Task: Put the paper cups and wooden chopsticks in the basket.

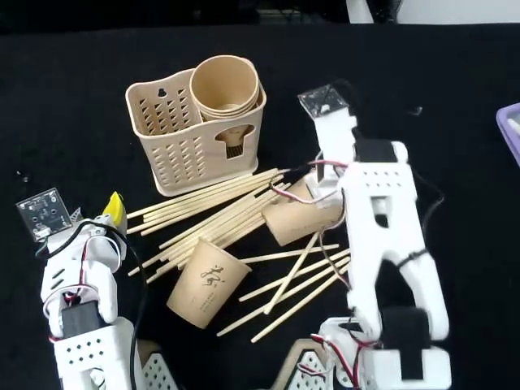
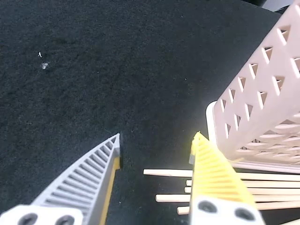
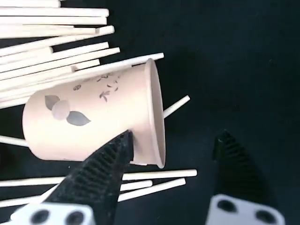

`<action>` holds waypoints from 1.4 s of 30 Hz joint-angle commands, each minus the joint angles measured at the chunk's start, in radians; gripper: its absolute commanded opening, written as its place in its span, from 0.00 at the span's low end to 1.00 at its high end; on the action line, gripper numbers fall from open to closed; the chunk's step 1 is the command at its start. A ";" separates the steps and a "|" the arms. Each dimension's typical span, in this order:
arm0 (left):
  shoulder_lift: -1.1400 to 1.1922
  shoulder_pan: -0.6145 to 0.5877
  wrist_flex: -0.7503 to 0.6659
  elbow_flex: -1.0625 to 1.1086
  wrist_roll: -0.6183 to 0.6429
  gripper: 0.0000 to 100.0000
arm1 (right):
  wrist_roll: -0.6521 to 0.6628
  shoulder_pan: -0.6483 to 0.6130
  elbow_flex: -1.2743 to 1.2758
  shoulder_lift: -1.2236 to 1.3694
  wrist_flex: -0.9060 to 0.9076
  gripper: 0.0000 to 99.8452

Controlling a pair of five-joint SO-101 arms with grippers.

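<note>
A beige perforated basket [image 1: 175,142] stands upright at the back left, with stacked paper cups [image 1: 225,85] in one compartment. Several wooden chopsticks [image 1: 215,218] lie fanned over the black table in front of it. One paper cup [image 1: 207,283] lies on its side among them. A second paper cup [image 3: 89,122] lies on its side under the right arm, and my right gripper [image 3: 176,137] is open over its rim, one black finger [image 3: 105,164] against the cup's wall. My left gripper [image 2: 157,138] is open just above the table, beside the basket [image 2: 262,103] and over chopstick ends [image 2: 220,185].
A purple object [image 1: 510,128] sits at the table's right edge. Bare black cloth lies left of the basket and behind it. The right arm's white body [image 1: 382,244] stands over the right part of the chopstick pile.
</note>
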 commanded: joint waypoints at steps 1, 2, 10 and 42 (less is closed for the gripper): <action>-0.012 -0.001 0.003 0.024 -0.011 0.24 | 0.057 -0.048 -0.053 0.019 0.028 0.29; -0.012 -0.001 0.003 0.024 -0.011 0.24 | 0.068 -0.060 -0.051 0.019 0.032 0.29; -0.012 -0.001 0.003 0.024 -0.011 0.24 | 0.100 -0.087 -0.048 0.019 0.072 0.29; -0.012 -0.001 0.003 0.024 -0.011 0.24 | 0.287 -0.049 -0.081 -0.150 0.365 0.01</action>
